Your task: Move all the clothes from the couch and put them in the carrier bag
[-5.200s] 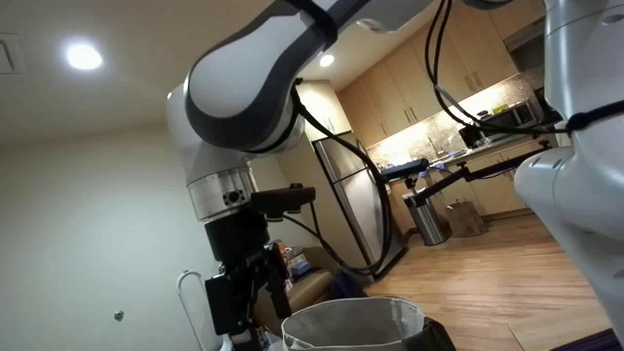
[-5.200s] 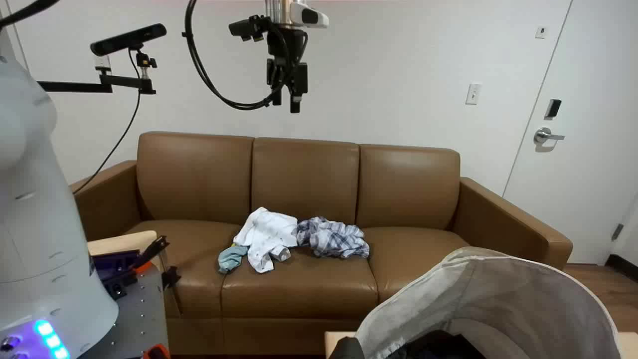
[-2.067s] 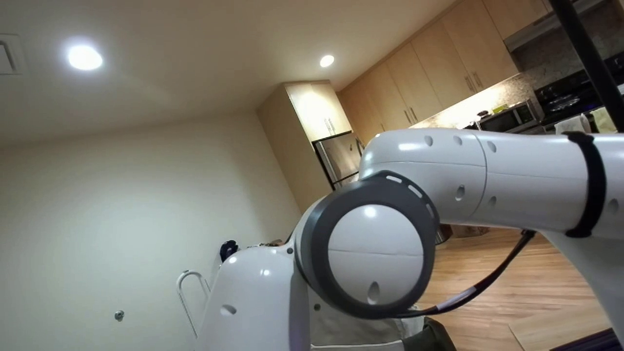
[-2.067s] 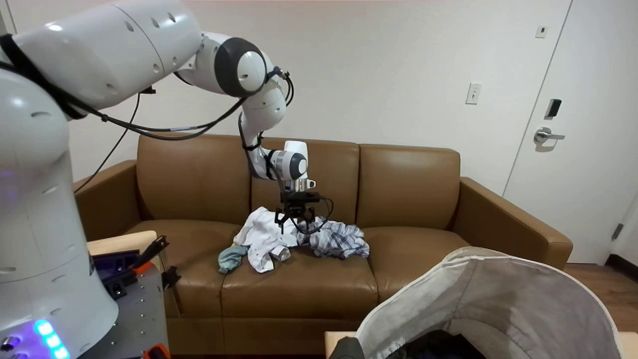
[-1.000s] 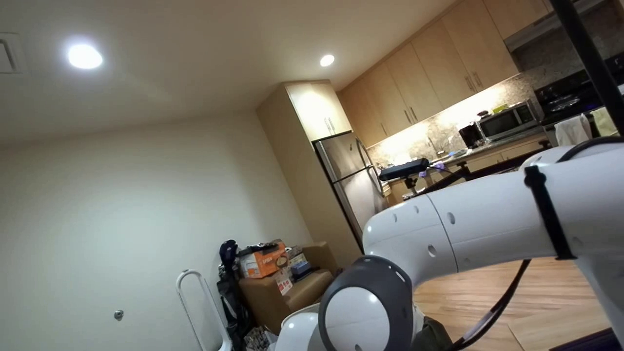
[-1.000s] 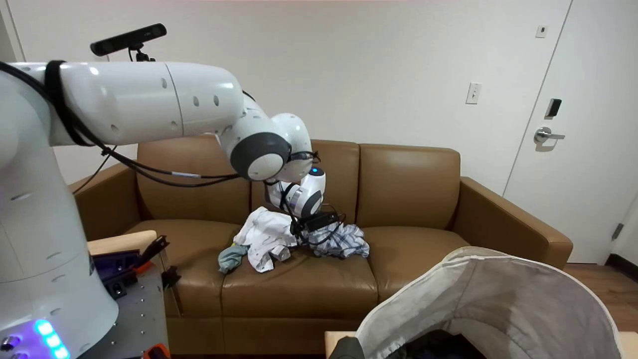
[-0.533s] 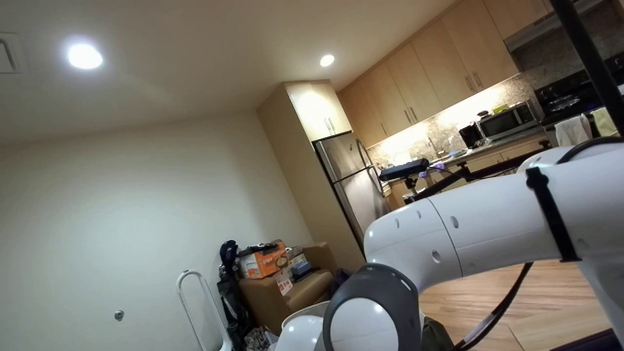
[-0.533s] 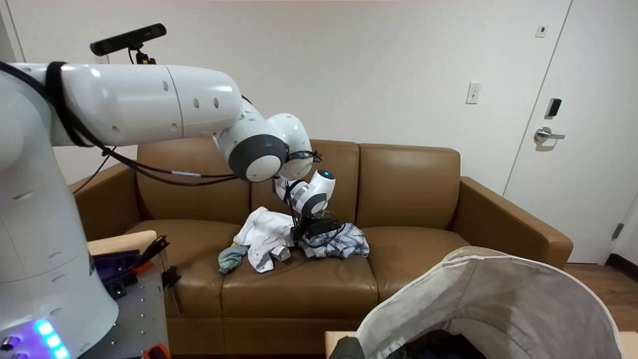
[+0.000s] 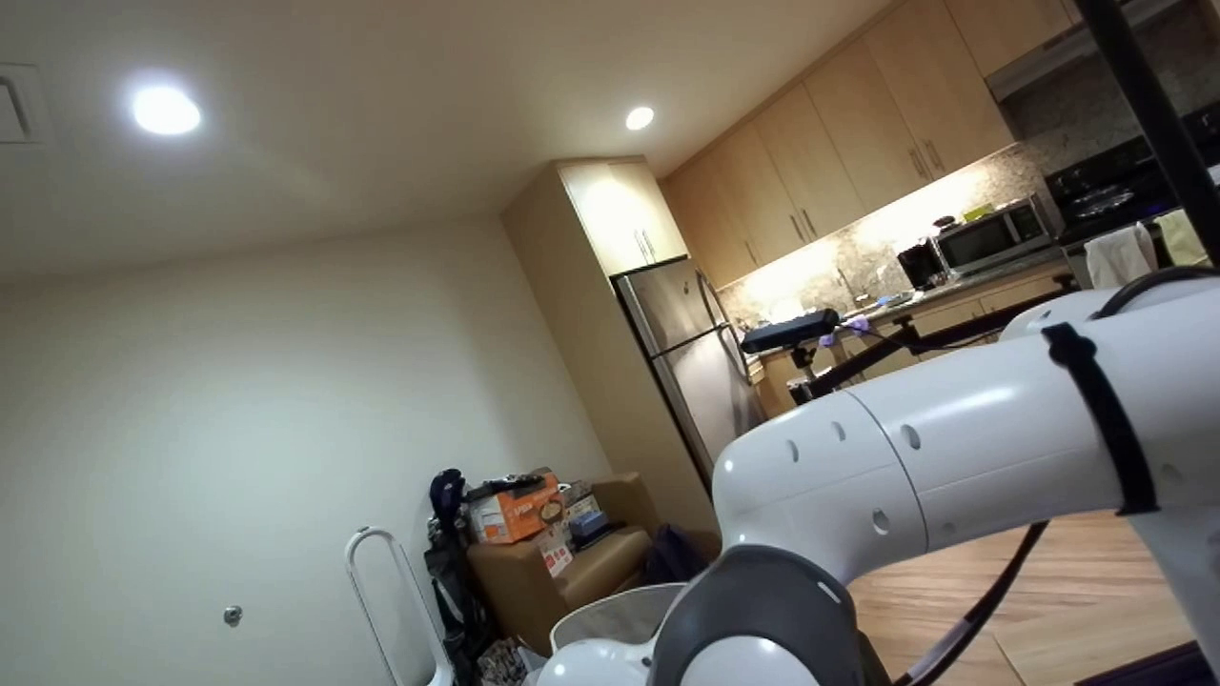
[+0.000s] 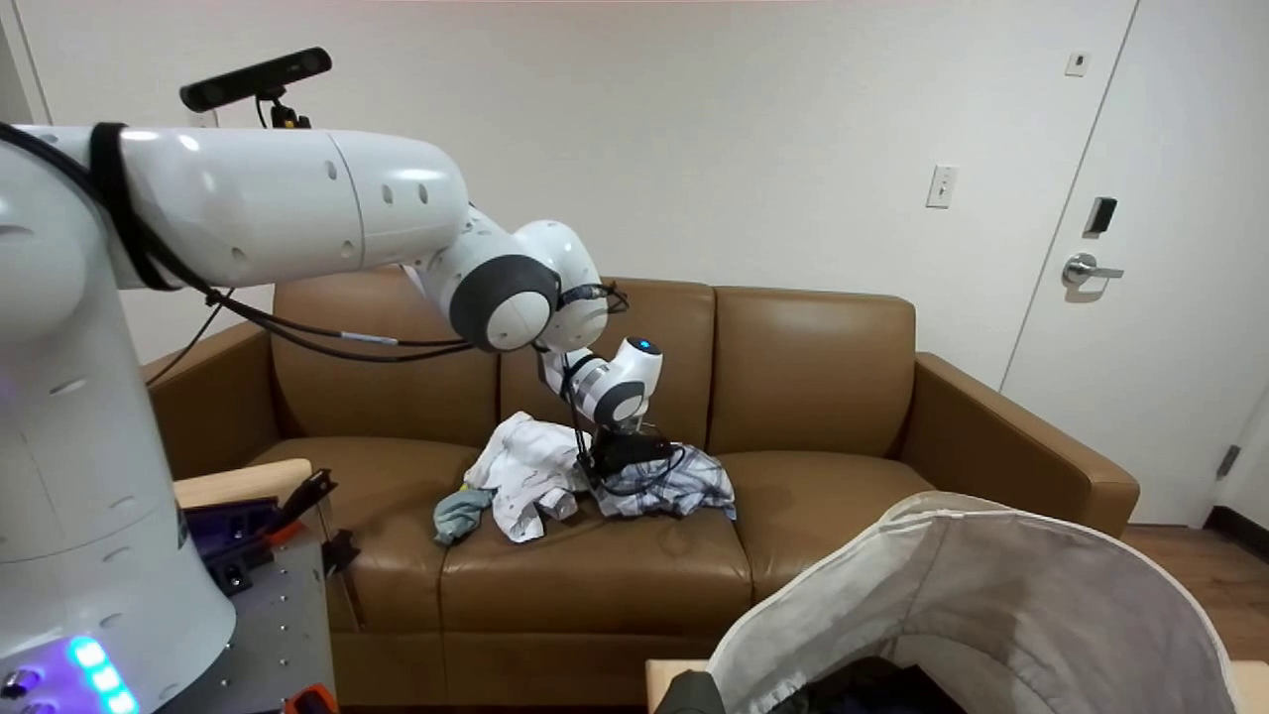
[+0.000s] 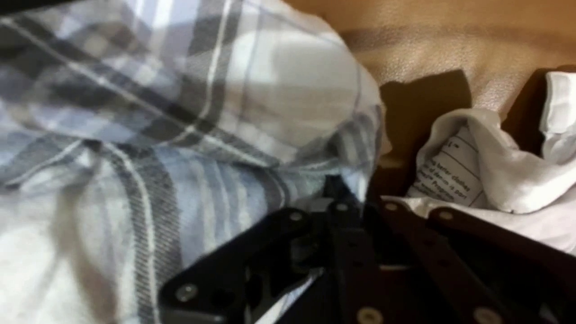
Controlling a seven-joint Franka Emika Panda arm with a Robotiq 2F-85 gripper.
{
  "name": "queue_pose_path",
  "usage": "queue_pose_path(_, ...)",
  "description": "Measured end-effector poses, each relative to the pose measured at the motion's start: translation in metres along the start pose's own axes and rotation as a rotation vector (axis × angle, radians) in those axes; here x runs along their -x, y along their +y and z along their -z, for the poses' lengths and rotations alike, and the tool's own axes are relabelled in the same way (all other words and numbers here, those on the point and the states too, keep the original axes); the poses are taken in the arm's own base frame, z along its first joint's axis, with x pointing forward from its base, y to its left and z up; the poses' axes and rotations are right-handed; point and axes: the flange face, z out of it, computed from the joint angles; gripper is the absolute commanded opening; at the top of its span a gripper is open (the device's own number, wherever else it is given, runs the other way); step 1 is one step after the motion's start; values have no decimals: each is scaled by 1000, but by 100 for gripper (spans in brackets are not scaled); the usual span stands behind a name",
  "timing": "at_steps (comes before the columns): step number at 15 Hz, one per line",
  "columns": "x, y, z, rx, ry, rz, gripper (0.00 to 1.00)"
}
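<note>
"What's the gripper (image 11: 353, 191) got?"

"A fold of the plaid shirt (image 11: 193, 117), by the look of it: the fingers sit close together with cloth running in between, though the tips are dark and blurred. The rest lies below the gripper, on the couch (image 10: 843, 476)."

"What worries you?"

"Slipping, first. The pinch seems to take only an edge, so the shirt's weight could pull it free on the lift. Then the white garment (image 11: 517, 173), just beside the gripper: a fingertip could snag it and drag it along. The grey-green cloth (image 10: 462, 514) lies beyond that, farther from the gripper."

"And on the way over?"

"The carrier bag (image 10: 1071, 585) stands well apart from the gripper; trailing cloth could catch its rim if the carry is too low."

"How's the arm (image 10: 288, 203) standing?"

"Upper arm out almost level, elbow bent down, wrist low over the shirt and leaning off vertical. I'd straighten it before pulling up."
</note>
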Motion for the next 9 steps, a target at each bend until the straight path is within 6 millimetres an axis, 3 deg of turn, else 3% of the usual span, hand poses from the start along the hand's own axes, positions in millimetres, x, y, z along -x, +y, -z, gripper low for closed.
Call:
queue_pose_path(5,8,1,-4,1,-55,-224,10)
queue_pose_path(7,13,13,12,36,-64,-325,8)
queue_pose_path(9,13,30,43,89,-62,-418,8)
